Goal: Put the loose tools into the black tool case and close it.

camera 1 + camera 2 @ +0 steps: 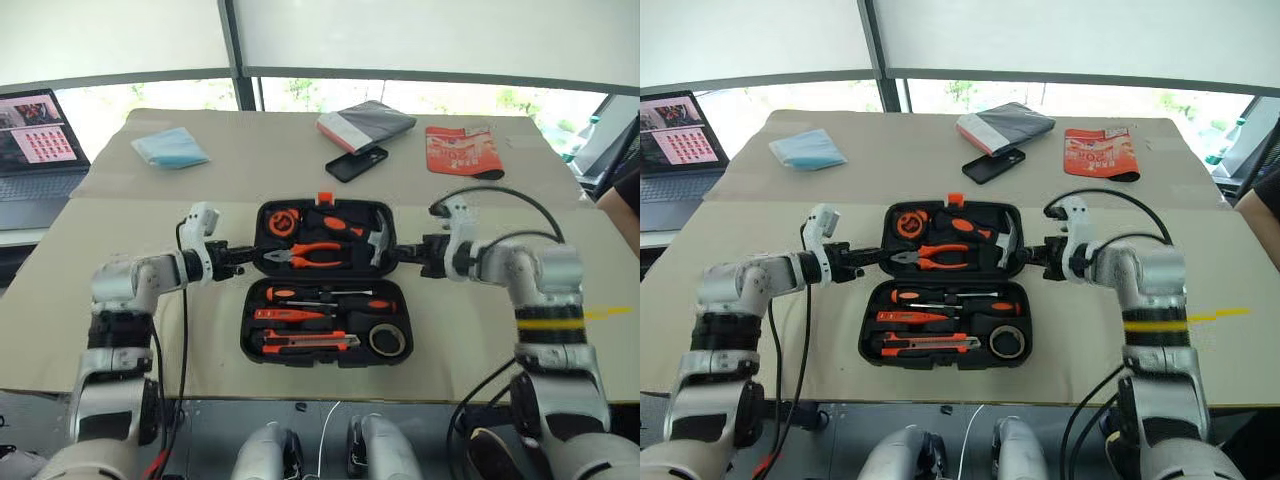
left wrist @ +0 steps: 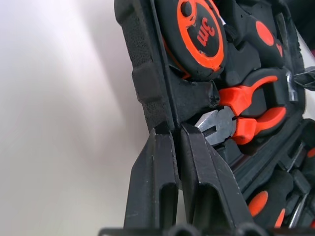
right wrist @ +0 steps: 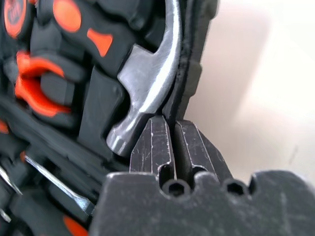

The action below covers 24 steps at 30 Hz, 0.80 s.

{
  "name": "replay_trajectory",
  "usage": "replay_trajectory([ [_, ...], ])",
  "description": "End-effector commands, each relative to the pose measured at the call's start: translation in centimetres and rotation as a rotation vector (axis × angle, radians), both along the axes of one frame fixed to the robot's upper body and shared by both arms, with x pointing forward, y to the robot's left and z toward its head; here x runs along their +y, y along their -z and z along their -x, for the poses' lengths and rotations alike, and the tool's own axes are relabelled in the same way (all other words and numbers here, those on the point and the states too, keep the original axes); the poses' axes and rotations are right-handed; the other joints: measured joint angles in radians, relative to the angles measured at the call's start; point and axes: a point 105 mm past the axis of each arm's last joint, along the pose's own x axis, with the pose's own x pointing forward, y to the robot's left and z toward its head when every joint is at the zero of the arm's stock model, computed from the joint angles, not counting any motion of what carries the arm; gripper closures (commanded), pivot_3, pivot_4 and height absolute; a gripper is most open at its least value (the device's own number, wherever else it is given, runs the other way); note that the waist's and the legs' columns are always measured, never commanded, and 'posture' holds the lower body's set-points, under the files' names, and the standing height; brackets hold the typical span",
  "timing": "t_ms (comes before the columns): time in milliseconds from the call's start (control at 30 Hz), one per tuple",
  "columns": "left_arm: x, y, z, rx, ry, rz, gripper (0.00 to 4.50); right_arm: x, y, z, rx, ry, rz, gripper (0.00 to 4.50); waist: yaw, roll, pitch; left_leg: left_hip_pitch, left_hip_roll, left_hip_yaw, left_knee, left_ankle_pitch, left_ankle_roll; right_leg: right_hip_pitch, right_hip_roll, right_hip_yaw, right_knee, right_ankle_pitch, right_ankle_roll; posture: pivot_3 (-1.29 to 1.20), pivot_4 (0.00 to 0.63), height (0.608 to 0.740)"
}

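Both hands, left (image 1: 243, 256) and right (image 1: 398, 254), pinch the open black tool case's (image 1: 325, 357) far-half rims, tools slotted inside.

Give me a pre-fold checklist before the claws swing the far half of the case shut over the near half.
1. Left claw shut on the left rim of the black tool case: ok.
2. Right claw shut on the case's right rim, beside the hammer head: ok.
3. Loose tools seated in the near half: two screwdrivers, utility knife, tape roll: ok.
4. Nothing standing proud of the slots that could block the fold: cannot tell.
5. Pliers and tape measure lying in the far half: ok.
6. Orange latch at the far edge, unobstructed: ok.
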Motion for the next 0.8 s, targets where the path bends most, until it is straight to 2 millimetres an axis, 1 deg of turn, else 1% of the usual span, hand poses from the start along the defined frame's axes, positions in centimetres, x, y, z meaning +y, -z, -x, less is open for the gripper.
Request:
replay_trajectory([
  [33,1.5,-5.0,0.2,-0.375,-0.066,0.018,4.44,0.7,-3.1,2.5,-0.498,-0.258,0.306,4.50,0.003,0.000,0.000,-0.001,-0.001,0.001,-0.001,0.004,0.006,-0.001,0.001,-0.001,-0.003,0.000,0.000,0.00,0.150,0.740],
  [67,1.8,-5.2,0.4,-0.407,-0.086,0.028,4.44,0.8,-2.5,3.3,-0.575,-0.324,0.384,4.50,0.002,0.000,0.000,-0.001,-0.003,0.000,-0.003,0.004,0.007,-0.001,0.000,-0.002,-0.004,-0.001,0.001,0.00,0.150,0.740],
  [133,2.1,-3.6,2.2,-0.494,-0.055,-0.083,4.44,-0.1,-0.6,4.6,-0.682,-0.352,0.460,4.50,-0.001,-0.001,0.000,0.001,-0.005,0.002,-0.007,0.004,0.008,-0.001,-0.001,0.000,-0.006,-0.003,0.005,0.00,0.150,0.740],
  [167,2.0,-2.9,3.0,-0.525,-0.032,-0.132,4.44,-0.5,0.2,5.1,-0.714,-0.357,0.485,4.50,-0.004,-0.001,0.000,0.002,-0.006,0.002,-0.010,0.005,0.009,0.000,-0.001,0.000,-0.008,-0.006,0.011,0.00,0.150,0.740],
  [200,1.8,-1.9,4.0,-0.565,0.019,-0.221,4.44,-0.8,0.6,5.4,-0.774,-0.365,0.526,4.50,-0.007,-0.001,0.000,0.004,-0.007,0.003,-0.013,0.005,0.009,0.001,-0.001,0.001,-0.009,-0.006,0.011,0.00,0.150,0.740],
  [267,1.6,-1.3,5.3,-0.696,0.083,-0.368,4.44,-1.5,1.6,5.9,-0.846,-0.397,0.618,4.50,-0.011,-0.001,0.000,0.009,-0.007,0.003,-0.015,0.004,0.009,0.004,-0.001,0.001,-0.009,-0.007,0.008,0.00,0.150,0.740],
  [333,1.7,-0.7,6.1,-0.773,0.096,-0.434,4.44,-1.7,2.7,6.8,-0.914,-0.471,0.697,4.50,-0.007,-0.001,0.001,0.015,-0.007,0.003,-0.017,0.003,0.007,0.009,-0.001,0.001,-0.009,-0.010,0.011,0.00,0.150,0.740],
  [367,1.8,-0.5,6.3,-0.790,0.092,-0.451,4.44,-1.8,3.1,7.0,-0.935,-0.492,0.713,4.50,-0.005,-0.001,0.001,0.017,-0.007,0.003,-0.017,0.001,0.003,0.011,-0.002,0.001,-0.009,-0.011,0.011,0.00,0.150,0.740],
  [400,1.7,0.0,7.0,-0.800,0.134,-0.468,4.44,-1.9,3.4,7.3,-0.959,-0.494,0.722,4.50,-0.002,-0.002,0.001,0.017,-0.006,0.004,-0.017,-0.001,-0.001,0.011,-0.004,0.001,-0.009,-0.012,0.011,0.00,0.150,0.740],
  [467,2.1,1.6,8.7,-0.782,0.218,-0.503,3.74,-2.3,4.7,8.0,-0.988,-0.528,0.750,3.73,0.000,-0.003,0.001,0.017,-0.006,0.003,-0.016,-0.002,-0.001,0.011,-0.008,0.002,-0.009,-0.012,0.011,0.00,0.150,0.740],
  [533,3.1,2.7,9.8,-0.766,0.241,-0.535,3.10,-2.8,5.9,8.8,-0.984,-0.566,0.770,3.10,0.001,-0.003,0.001,0.018,-0.003,0.003,-0.015,-0.002,-0.001,0.011,-0.009,0.002,-0.007,-0.012,0.010,0.00,0.150,0.740],
  [600,4.8,3.3,10.2,-0.731,0.209,-0.573,2.37,-3.4,6.3,9.4,-0.986,-0.577,0.784,2.43,0.001,-0.003,0.001,0.019,-0.002,0.003,-0.015,-0.002,-0.001,0.011,-0.010,0.004,-0.005,-0.015,0.005,0.00,0.150,0.740],
  [633,5.4,3.4,10.3,-0.719,0.188,-0.583,1.96,-3.7,6.5,9.6,-0.987,-0.582,0.793,2.06,0.001,-0.003,0.001,0.019,-0.002,0.003,-0.015,-0.002,-0.001,0.010,-0.010,0.004,-0.005,-0.015,0.005,0.00,0.150,0.740],
  [667,6.2,3.4,10.1,-0.694,0.150,-0.584,1.71,-4.0,6.6,9.8,-0.977,-0.585,0.797,1.81,0.001,-0.003,0.001,0.019,-0.001,0.003,-0.014,-0.001,-0.002,0.010,-0.010,0.004,-0.004,-0.015,0.005,0.00,0.150,0.740],
  [700,7.3,3.4,9.9,-0.653,0.102,-0.571,1.29,-4.6,6.8,10.0,-0.931,-0.568,0.786,1.39,0.002,-0.003,0.001,0.019,0.001,0.002,-0.013,-0.001,-0.002,0.011,-0.010,0.004,-0.004,-0.015,0.005,0.00,0.150,0.740],
  [733,8.2,3.3,9.6,-0.620,0.062,-0.564,1.16,-5.2,6.9,10.3,-0.896,-0.557,0.781,1.09,0.004,-0.004,0.001,0.019,0.002,0.002,-0.013,-0.001,-0.002,0.012,-0.009,0.004,-0.005,-0.015,0.005,0.00,0.150,0.740],
  [767,8.8,3.2,9.3,-0.598,0.032,-0.557,1.16,-5.7,6.9,10.7,-0.835,-0.530,0.749,1.09,0.006,-0.004,0.001,0.019,0.003,0.002,-0.013,-0.001,-0.002,0.012,-0.009,0.003,-0.005,-0.015,0.005,0.00,0.150,0.740],
  [800,8.9,3.0,8.9,-0.583,0.023,-0.547,1.16,-6.3,6.8,11.2,-0.758,-0.488,0.693,1.09,0.011,-0.004,0.001,0.019,0.003,0.000,-0.013,-0.001,-0.001,0.012,-0.009,0.003,-0.005,-0.014,0.005,0.00,0.150,0.740],
])
